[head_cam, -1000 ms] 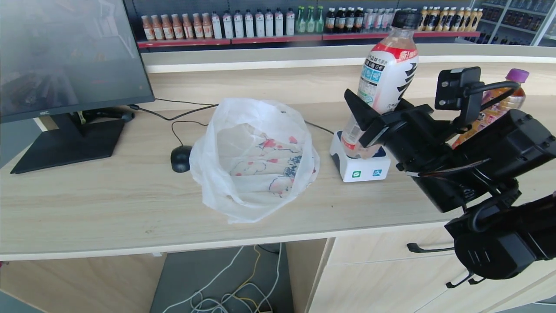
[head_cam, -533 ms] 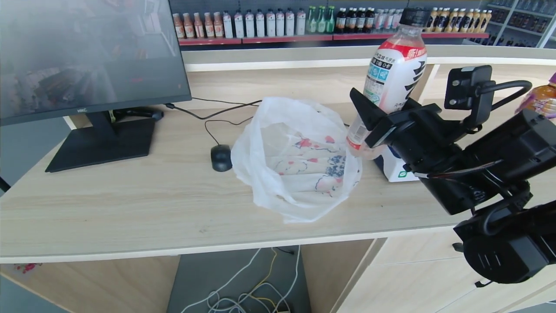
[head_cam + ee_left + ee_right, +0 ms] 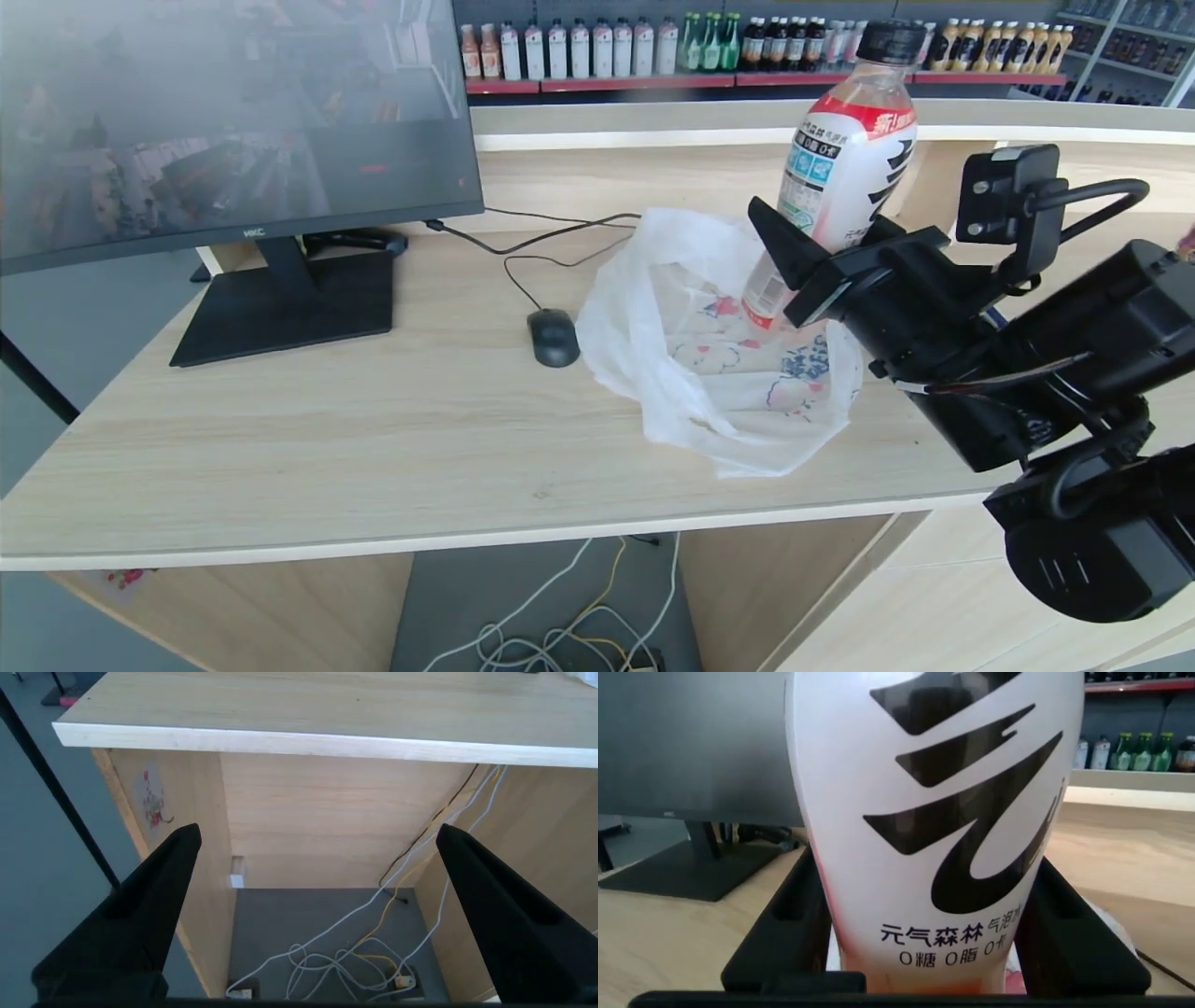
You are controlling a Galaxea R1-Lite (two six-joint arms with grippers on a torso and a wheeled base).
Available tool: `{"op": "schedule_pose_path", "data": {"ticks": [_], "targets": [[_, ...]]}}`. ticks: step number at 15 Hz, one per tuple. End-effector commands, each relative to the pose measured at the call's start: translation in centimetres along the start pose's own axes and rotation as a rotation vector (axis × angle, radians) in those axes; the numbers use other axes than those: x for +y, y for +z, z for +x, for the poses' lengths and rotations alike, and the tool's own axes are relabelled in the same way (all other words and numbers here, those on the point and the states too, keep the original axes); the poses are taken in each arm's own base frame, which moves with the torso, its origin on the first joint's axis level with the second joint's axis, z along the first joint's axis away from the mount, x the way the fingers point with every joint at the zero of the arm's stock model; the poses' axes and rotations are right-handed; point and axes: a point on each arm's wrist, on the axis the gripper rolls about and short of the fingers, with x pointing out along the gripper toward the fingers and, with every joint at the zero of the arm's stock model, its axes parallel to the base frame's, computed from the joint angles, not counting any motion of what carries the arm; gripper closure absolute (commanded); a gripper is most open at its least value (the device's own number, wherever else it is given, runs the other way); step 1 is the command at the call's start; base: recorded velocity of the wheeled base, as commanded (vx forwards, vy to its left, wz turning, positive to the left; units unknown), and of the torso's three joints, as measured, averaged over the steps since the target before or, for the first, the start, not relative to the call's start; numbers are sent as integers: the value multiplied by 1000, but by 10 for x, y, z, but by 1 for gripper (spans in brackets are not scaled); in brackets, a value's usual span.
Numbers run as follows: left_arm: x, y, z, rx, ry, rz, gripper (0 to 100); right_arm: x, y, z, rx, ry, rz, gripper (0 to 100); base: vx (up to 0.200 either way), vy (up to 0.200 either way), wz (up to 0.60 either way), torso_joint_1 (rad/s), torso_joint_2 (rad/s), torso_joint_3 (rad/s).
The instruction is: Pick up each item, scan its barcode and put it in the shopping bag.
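Fingers of left hand stand wide apart, empty, below counter edge. Mouse lies on counter at 9 o'clock of shopping bag. Right hand clamps near-upright bottle over bag's 1 o'clock rim.

We see bright, even light across the counter. The shopping bag glows translucent white and casts only a faint, soft shadow. Left of the bag, the dark monitor mirrors the room. Above the bag, the bottle has a brightly lit label. Below the bag, the counter's front edge bows slightly, and the space beneath is dimmer.
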Motion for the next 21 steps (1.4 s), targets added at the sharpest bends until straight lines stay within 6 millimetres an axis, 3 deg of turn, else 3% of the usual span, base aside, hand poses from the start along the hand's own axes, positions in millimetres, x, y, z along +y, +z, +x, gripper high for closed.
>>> {"op": "schedule_pose_path", "data": {"ticks": [1, 7, 12, 21], "targets": [[0, 0, 0, 0, 0, 0, 0, 0, -5, 1, 10, -2, -3, 100, 0, 0, 0, 0, 0, 0], [0, 0, 0, 0, 0, 0, 0, -14, -27, 2, 69, -32, -23, 100, 0, 0, 0, 0, 0, 0], [0, 0, 0, 0, 0, 0, 0, -20, -41, 40, 77, -46, -32, 100, 0, 0, 0, 0, 0, 0], [0, 0, 0, 0, 0, 0, 0, -18, -77, 86, 127, -34, -27, 100, 0, 0, 0, 0, 0, 0]]}}
